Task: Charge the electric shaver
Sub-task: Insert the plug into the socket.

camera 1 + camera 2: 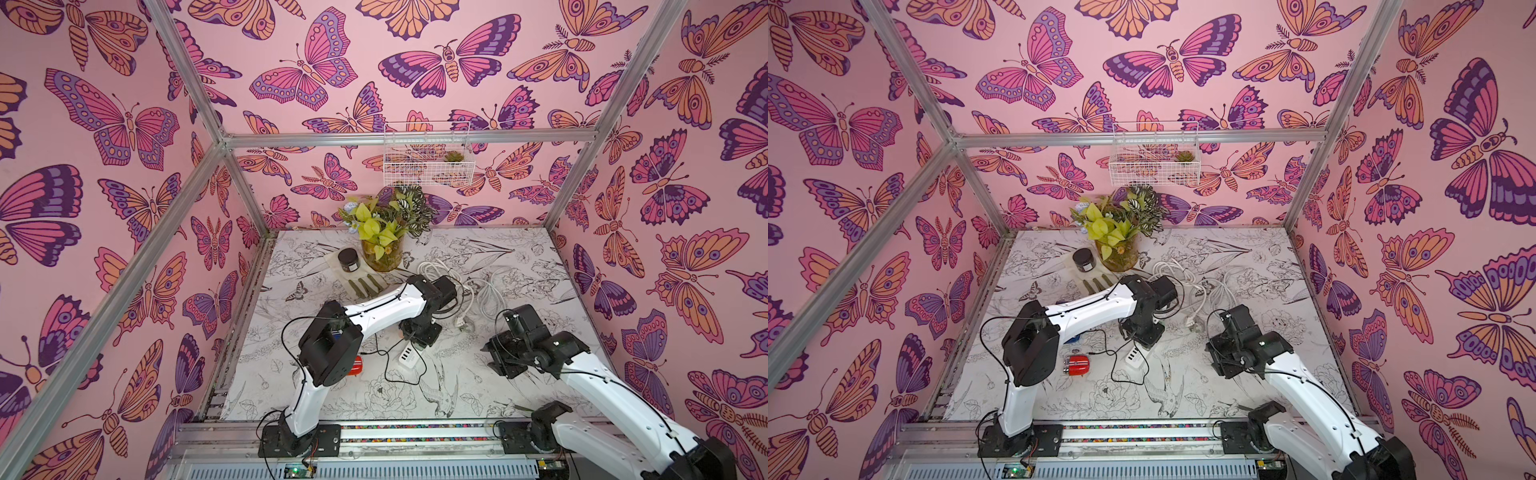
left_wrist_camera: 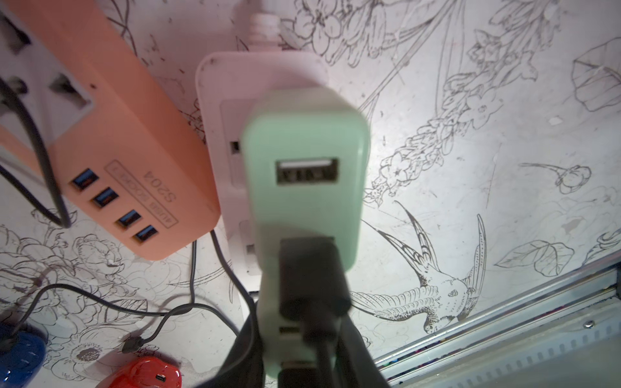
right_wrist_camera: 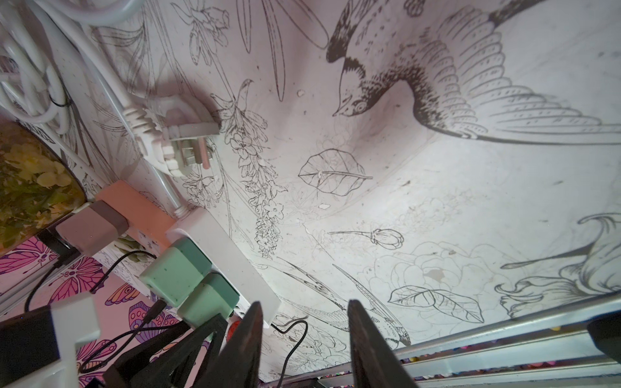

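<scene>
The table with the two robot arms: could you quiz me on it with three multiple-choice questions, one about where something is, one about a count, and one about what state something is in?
1. Where is the wire basket?
A) on the floor
B) hung on the back wall
C) on a robot arm

2. How many blue ports sit in a row on the USB strip?
A) two
B) four
C) six

3. How is the right gripper?
A) shut tight
B) clamped on a cable
C) open, holding nothing

Answers:
1. B, it hangs above the plant vase.
2. B, the left wrist view shows four ports side by side.
3. C, its fingers stand apart with nothing between them.
</scene>
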